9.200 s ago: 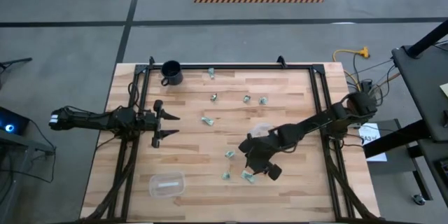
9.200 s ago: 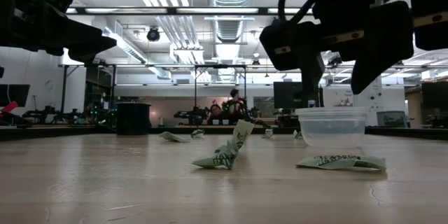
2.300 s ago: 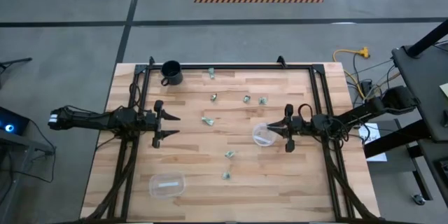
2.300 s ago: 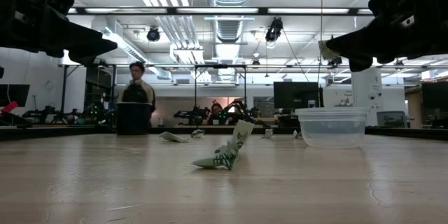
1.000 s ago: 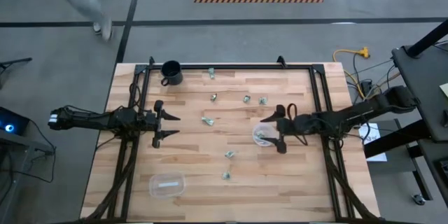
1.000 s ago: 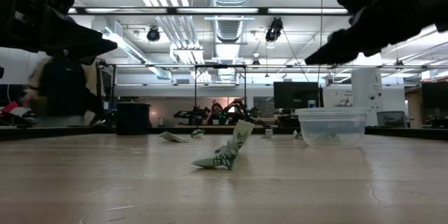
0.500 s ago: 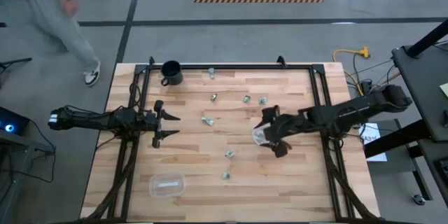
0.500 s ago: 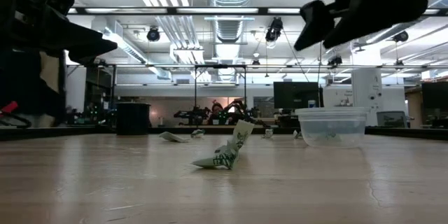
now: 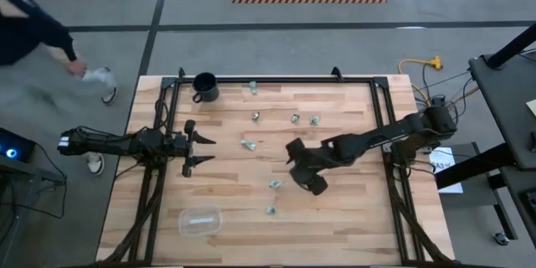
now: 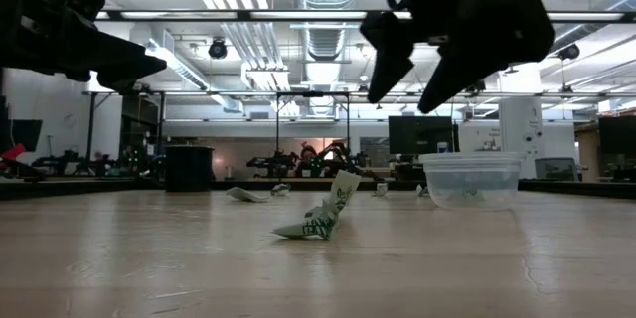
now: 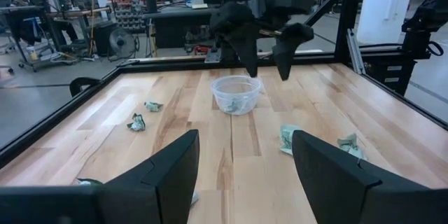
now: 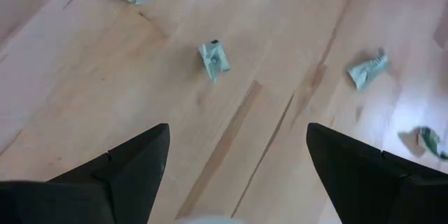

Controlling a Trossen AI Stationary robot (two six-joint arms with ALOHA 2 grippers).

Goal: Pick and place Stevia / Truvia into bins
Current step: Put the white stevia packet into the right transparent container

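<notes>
While the right gripper (image 9: 303, 170) hangs above the middle of the bench (image 9: 352, 218), its fingers (image 12: 119, 164) are spread wide and carry nothing. The right wrist view looks straight down between them at loose packets, one packet (image 12: 213, 60) lying just ahead of the gap. This spread, downward pose suits a descent onto a packet, probably one of the two (image 9: 274, 184) lying near the gripper toward the front edge.

The round bowl (image 11: 236, 94) stands directly below and behind the right gripper in the left wrist view, so the arm hides it from above. At least one packet lies inside it. Its central position keeps the carry from most packets short.

The rectangular tub (image 9: 199, 220) sits near the front left corner, with a pale item inside that cannot be identified. The remaining packets (image 9: 294, 118) are scattered across the middle and far part of the bench, well apart from each other. One crumpled packet (image 10: 323, 217) stands partly upright, which should give the fingers an edge to pinch.

The left gripper (image 9: 199, 149) waits over the left side of the bench, fingers spread and empty.

A black mug (image 9: 204, 86) stands at the far left corner. A person (image 9: 38, 29) walks past beyond the left of the bench.

Dark print shows on the packets, but no brand or wording can be read.
</notes>
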